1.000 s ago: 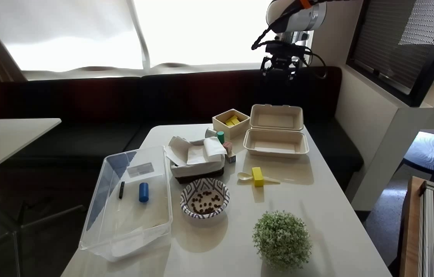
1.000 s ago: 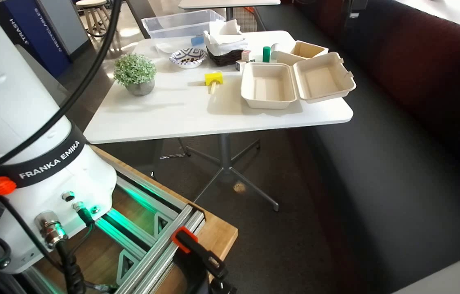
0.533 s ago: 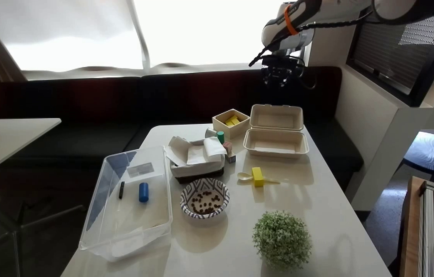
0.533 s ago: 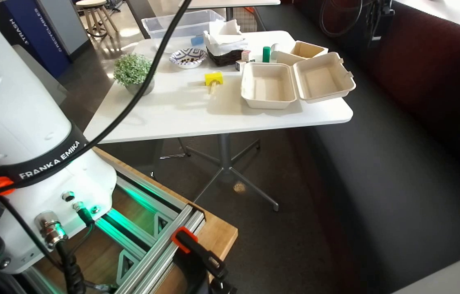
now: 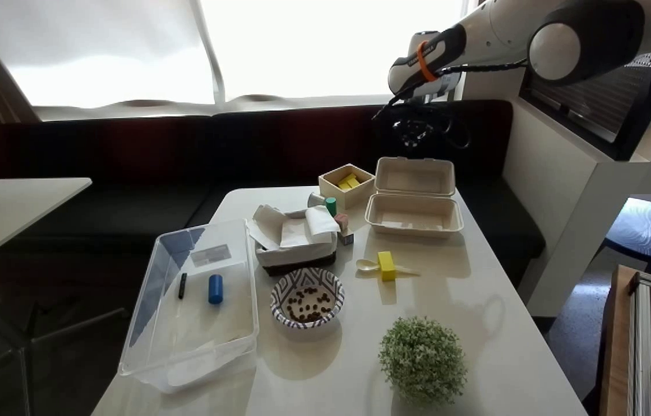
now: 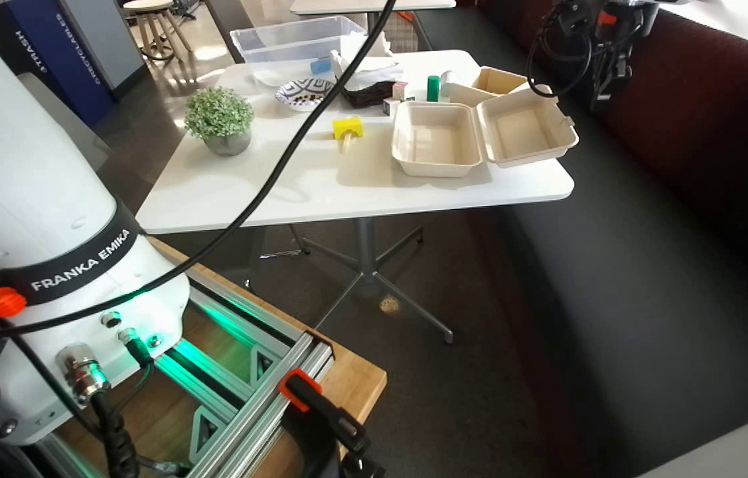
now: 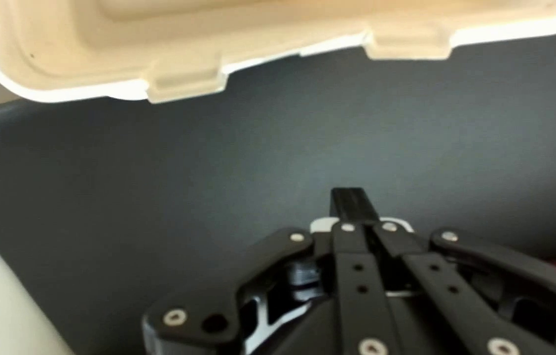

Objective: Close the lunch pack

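The lunch pack is a cream clamshell box lying wide open at the far end of the table. Its base [image 5: 415, 215] rests on the tabletop, and its lid [image 6: 525, 126] leans back past the table's edge, as both exterior views show. In the wrist view the lid's rim [image 7: 75, 59] with two tabs crosses the top. My gripper [image 7: 352, 204] has its fingertips together, nothing between them. It hangs over the dark bench behind the lid, pointing down and touching nothing that I can see. In an exterior view the gripper [image 6: 602, 99] is beyond the lid, near the backrest.
Beside the lunch pack stand a wooden box [image 5: 337, 193] with yellow blocks and a green cylinder [image 6: 433, 88]. A yellow block [image 5: 386, 266] lies over a spoon. The bench backrest [image 6: 699, 113] rises behind my gripper. A bowl, lined basket, clear bin and plant stand farther off.
My gripper has gone from open to shut. It has come down lower behind the lid, with the arm reaching further into view. The lunch pack has not moved.
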You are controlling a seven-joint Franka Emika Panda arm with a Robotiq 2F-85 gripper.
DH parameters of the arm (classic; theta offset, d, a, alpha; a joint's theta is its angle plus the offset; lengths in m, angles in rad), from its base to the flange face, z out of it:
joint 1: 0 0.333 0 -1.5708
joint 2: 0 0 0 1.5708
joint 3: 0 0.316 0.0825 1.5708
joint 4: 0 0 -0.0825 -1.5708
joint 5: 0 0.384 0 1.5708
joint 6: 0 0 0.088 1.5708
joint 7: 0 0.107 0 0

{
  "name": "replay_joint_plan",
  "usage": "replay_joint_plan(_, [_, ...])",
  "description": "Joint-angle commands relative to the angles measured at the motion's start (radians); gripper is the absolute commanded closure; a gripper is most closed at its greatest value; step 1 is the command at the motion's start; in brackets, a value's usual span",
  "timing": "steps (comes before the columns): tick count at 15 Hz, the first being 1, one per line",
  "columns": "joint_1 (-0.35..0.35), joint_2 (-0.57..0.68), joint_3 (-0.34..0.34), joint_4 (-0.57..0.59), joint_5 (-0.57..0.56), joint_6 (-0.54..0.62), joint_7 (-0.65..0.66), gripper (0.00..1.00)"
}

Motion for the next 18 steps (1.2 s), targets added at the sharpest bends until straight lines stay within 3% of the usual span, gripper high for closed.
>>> replay_joint_plan(1, [-0.026,0.058,0.019,0.111,-0.009,-0.175,0.0,1.0])
replay_joint_plan(8, [-0.061,0.095,0.044,0.249,0.0,-0.532,-0.01,1.0])
replay_joint_plan(18, [-0.114,0.133,0.104,0.392,0.042,-0.777,-0.017,1.0])
